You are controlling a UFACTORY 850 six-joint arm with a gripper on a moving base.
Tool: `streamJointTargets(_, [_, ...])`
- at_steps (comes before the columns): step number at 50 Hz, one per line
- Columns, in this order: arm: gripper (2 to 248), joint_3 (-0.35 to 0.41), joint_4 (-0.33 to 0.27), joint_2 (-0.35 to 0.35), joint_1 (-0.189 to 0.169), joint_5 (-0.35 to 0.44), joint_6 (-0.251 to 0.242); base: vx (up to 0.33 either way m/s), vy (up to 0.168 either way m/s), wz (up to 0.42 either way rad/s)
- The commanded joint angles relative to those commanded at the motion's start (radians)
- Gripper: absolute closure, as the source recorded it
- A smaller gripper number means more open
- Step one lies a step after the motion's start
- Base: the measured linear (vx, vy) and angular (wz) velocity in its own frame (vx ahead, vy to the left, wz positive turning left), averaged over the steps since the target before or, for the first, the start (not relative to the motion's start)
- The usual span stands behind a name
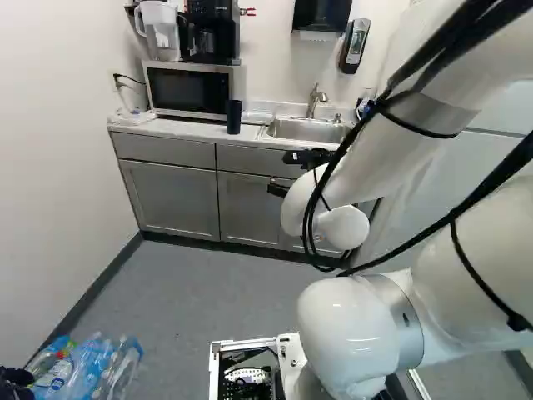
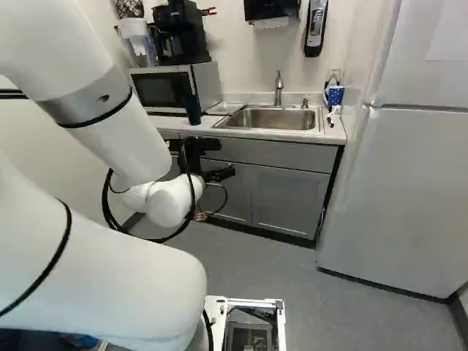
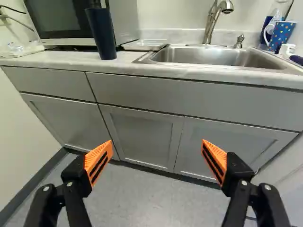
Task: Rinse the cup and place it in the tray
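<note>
- Farthest left of the sink, and much nearer us, we see a group of plastic bottles (image 1: 83, 371) low down.
- The water pitcher (image 1: 158, 32) stands left of the sink, on top of the microwave (image 1: 190, 89). The microwave rests on the bench (image 3: 66, 58), which also carries the sink.
- The coffee maker (image 1: 212, 33) is beside the pitcher on the microwave, also left of the sink.
- Our cup (image 3: 102, 35), tall and dark blue, stands upright on the bench left of the sink, just beside the microwave. We have nothing around it.
- The shallow tray (image 3: 143, 45) lies between the cup and the sink, close by the sink's left rim.
- Our hand (image 2: 199, 159) is lower than the sink and on our side of it, before the cabinets (image 3: 142, 135). In the wrist view, our hand (image 3: 156, 145) is released, its orange pads (image 3: 100, 161) spread wide with nothing between them.
- The sink (image 3: 218, 56) is set into the bench, its faucet (image 3: 211, 21) rising at its back edge, a soap pump (image 3: 239, 41) beside the faucet.
- Right of the sink we have a blue patterned mug (image 3: 280, 37), and farther right the fridge (image 2: 395, 190).
</note>
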Motion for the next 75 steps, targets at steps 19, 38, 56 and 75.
streamJointTargets(19, [3, -0.093, 0.000, -0.052, 0.000, 0.000, 0.000, 0.000, 0.000, 0.000])
streamJointTargets(38, [3, -0.194, 0.000, -0.112, 0.000, 0.000, 0.000, 0.000, 0.000, 0.000])
streamJointTargets(56, [3, -0.290, 0.000, -0.169, 0.000, -0.011, 0.000, 0.000, 0.000, 0.000])
streamJointTargets(75, [3, -0.377, 0.000, -0.211, 0.000, -0.053, 0.000, 0.000, 0.000, 0.000])
